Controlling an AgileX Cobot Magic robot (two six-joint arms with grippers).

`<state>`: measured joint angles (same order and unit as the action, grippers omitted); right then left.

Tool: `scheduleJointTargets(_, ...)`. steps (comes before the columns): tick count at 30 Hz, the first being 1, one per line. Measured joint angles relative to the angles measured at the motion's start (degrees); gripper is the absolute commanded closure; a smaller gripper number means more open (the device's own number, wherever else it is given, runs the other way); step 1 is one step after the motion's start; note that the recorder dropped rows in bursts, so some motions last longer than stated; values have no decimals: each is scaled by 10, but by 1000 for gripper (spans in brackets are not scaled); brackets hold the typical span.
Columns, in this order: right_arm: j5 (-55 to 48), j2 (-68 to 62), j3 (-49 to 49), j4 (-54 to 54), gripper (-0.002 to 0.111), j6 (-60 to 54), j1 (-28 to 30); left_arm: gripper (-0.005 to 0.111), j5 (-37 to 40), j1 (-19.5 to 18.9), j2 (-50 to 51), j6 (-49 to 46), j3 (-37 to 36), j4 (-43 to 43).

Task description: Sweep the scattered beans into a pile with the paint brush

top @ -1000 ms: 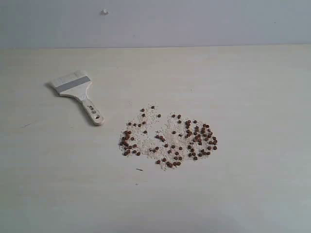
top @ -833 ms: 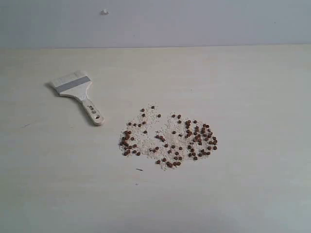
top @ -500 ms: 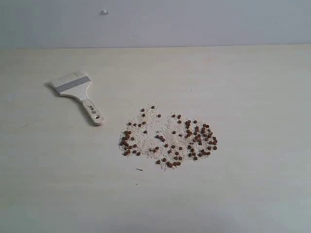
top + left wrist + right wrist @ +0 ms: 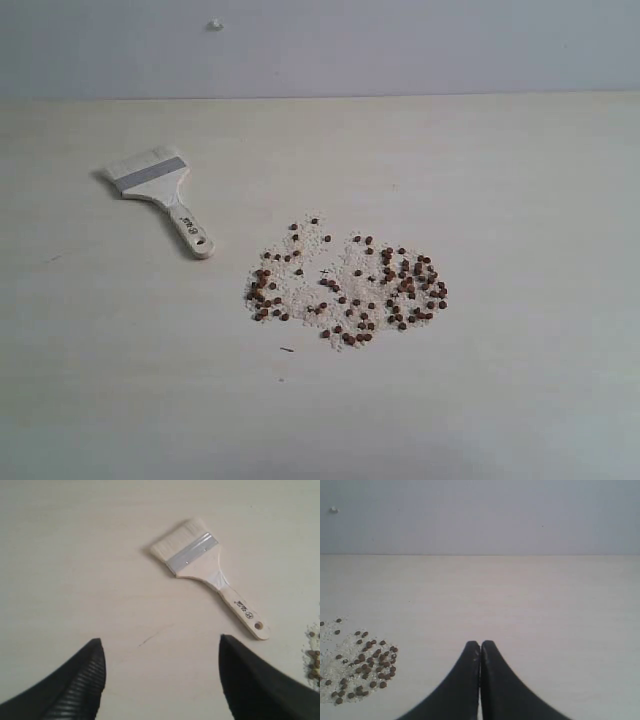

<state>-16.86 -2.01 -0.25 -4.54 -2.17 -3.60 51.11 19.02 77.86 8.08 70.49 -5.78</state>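
Observation:
The paint brush (image 4: 158,193) lies flat on the pale table at the left, bristles pointing away, handle with its hole toward the beans. The left wrist view shows the paint brush (image 4: 205,570) ahead of my left gripper (image 4: 161,645), which is open and empty, clear of the handle. The reddish-brown beans (image 4: 350,284) are spread loosely among whitish grains in the table's middle, with no dense pile. My right gripper (image 4: 480,645) is shut on nothing, with the beans (image 4: 362,662) off to its side. Neither gripper shows in the exterior view.
The pale table (image 4: 520,200) ends at a grey wall (image 4: 400,45) behind. A small white speck (image 4: 214,24) sits on that wall. A thin dark scratch (image 4: 152,637) marks the table near my left gripper.

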Motion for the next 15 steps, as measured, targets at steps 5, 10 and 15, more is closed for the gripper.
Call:
scheduleJointTargets(5, 0, 0, 0, 0, 108, 0, 0, 45, 67, 37, 93, 28, 79, 4)
scheduleJointTargets(10, 0, 0, 0, 0, 108, 0, 0, 45, 87, 53, 181, 71, 139, 7)
scheduleJointTargets(15, 0, 0, 0, 0, 108, 0, 0, 45, 91, 53, 246, 110, 177, 9)
